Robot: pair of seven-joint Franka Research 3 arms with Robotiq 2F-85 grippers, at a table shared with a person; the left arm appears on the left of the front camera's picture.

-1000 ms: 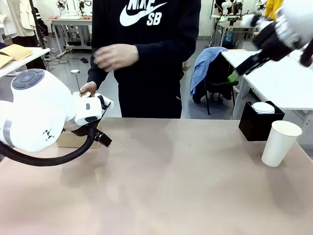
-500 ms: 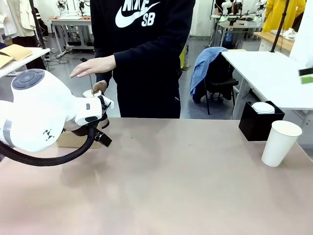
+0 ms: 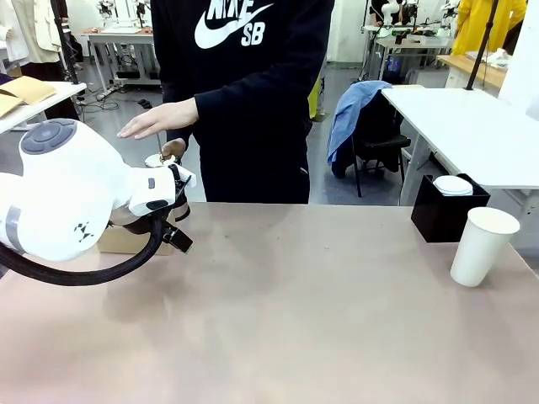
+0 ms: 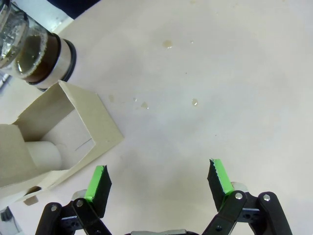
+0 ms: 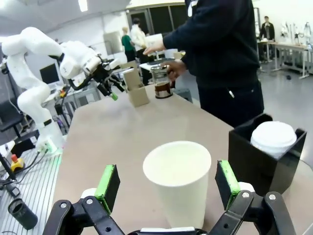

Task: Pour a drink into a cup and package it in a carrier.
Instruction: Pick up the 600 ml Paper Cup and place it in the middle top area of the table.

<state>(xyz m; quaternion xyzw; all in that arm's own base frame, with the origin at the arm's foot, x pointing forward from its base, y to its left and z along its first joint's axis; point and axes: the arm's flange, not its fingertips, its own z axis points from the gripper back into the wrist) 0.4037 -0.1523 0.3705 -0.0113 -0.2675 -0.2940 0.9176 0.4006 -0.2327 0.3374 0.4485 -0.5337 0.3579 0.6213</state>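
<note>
Both jaws stood apart; the right pair had swung down to frame the cup (image 5: 178, 181), while a hand (image 3: 160, 118) had lowered over the drink (image 4: 34, 56), just beside the carrier (image 4: 73, 132); pouring seemed near.

The front camera faces across the table (image 3: 295, 320) toward the person (image 3: 253, 101), the left wrist camera looks down closely on the carrier (image 4: 95, 111), and the right wrist camera, low behind the cup (image 5: 178, 181), shares cup and person with the front view.
</note>
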